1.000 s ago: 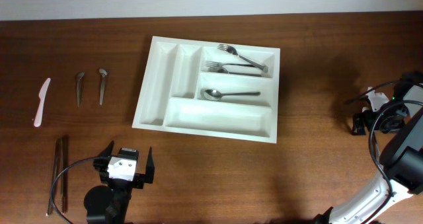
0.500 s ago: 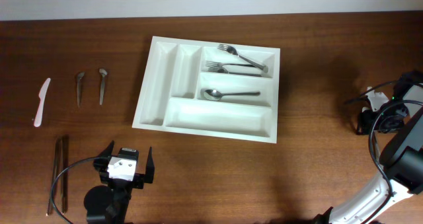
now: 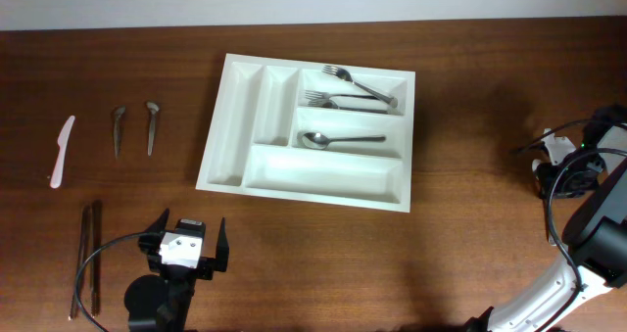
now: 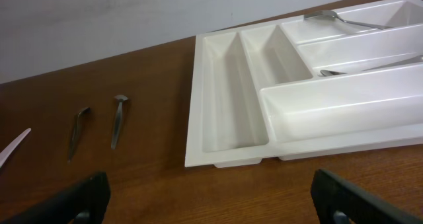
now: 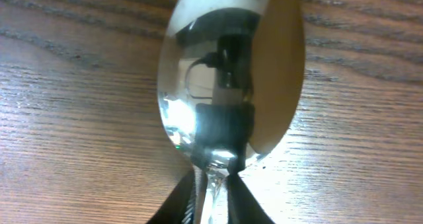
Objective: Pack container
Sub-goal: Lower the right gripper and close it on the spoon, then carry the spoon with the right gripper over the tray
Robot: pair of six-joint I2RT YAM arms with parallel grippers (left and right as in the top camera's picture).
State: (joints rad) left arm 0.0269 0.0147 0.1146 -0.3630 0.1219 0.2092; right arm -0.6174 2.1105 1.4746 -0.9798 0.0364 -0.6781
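The container (image 3: 323, 175), a large white cutlery tray, lies in the middle of the table; two forks (image 3: 358, 85) and a spoon (image 3: 338, 138) lie in its right-hand compartments. My right gripper (image 5: 213, 178) is at the far right of the table (image 3: 542, 178), shut on the neck of a shiny metal spoon (image 5: 231, 72) whose bowl fills the right wrist view just above the wood. My left gripper (image 3: 186, 259) stands open near the front left edge, nothing between its fingers (image 4: 73, 201). The tray's near corner (image 4: 231, 85) lies ahead of it.
On the left of the table lie a white plastic knife (image 3: 62, 151), two small spoons (image 3: 118, 128) (image 3: 152, 126) and a pair of dark metal sticks (image 3: 88, 259). The two small spoons (image 4: 117, 118) also show in the left wrist view.
My right gripper's jaws have come together at the far right of the table. The left arm and the things on the table have not moved.
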